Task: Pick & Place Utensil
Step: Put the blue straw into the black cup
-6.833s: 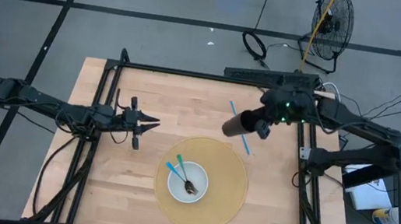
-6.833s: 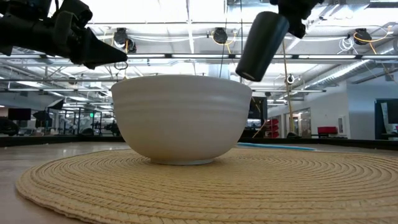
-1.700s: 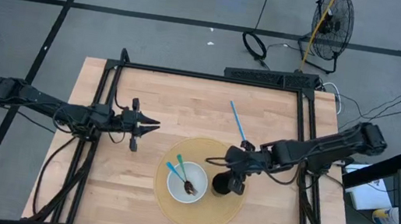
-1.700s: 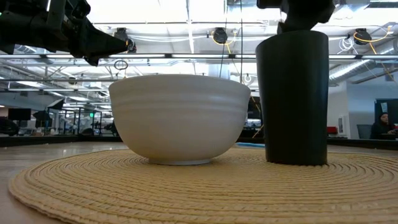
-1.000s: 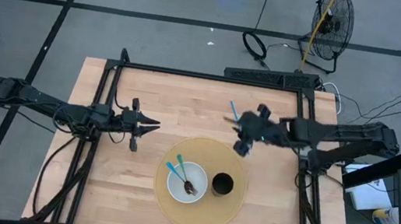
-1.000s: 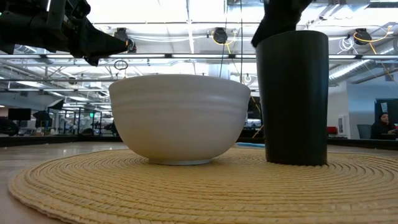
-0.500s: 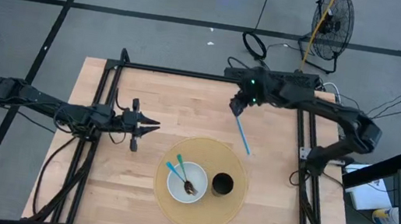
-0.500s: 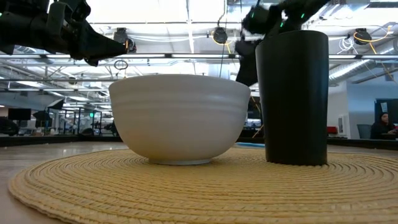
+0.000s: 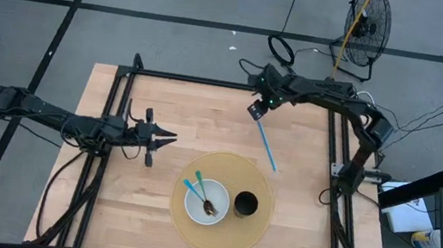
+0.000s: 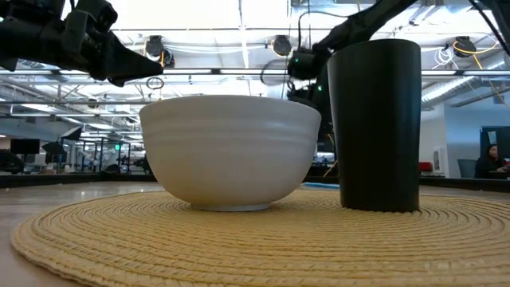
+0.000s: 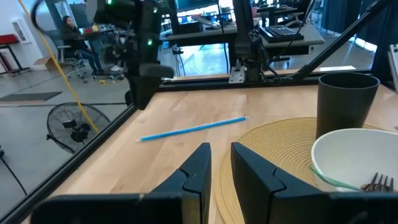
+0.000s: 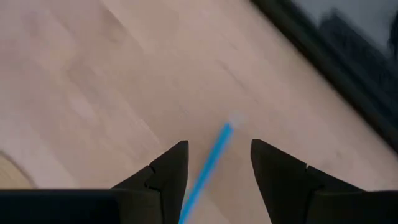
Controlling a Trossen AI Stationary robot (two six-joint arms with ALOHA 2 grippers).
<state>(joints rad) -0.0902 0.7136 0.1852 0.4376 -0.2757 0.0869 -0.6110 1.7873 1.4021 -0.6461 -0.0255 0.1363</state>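
A thin blue utensil [image 9: 266, 143] lies flat on the wooden table, beyond the round woven mat [image 9: 260, 190]. My right gripper [image 9: 256, 109] hangs open above its far end, which shows between the two fingers [image 12: 214, 146] without touching them. On the mat stand a white bowl [image 9: 209, 200], which holds a fork and another blue utensil, and a black cup [image 9: 245, 203]. My left gripper [image 9: 169, 138] waits left of the mat, level, its fingers a narrow gap apart [image 11: 221, 149] with nothing between them.
Black frame rails [image 9: 335, 149] run along the table's left, far and right sides. The wood between my left gripper and the blue utensil is bare. A fan [image 9: 366, 18] stands on the floor beyond the table. A person [image 11: 68, 31] sits far off in the room.
My right gripper has gone from just beyond the mat toward the table's far edge and a little left, and now hangs over the far end of the lying blue utensil. The black cup has been set upright on the mat beside the bowl.
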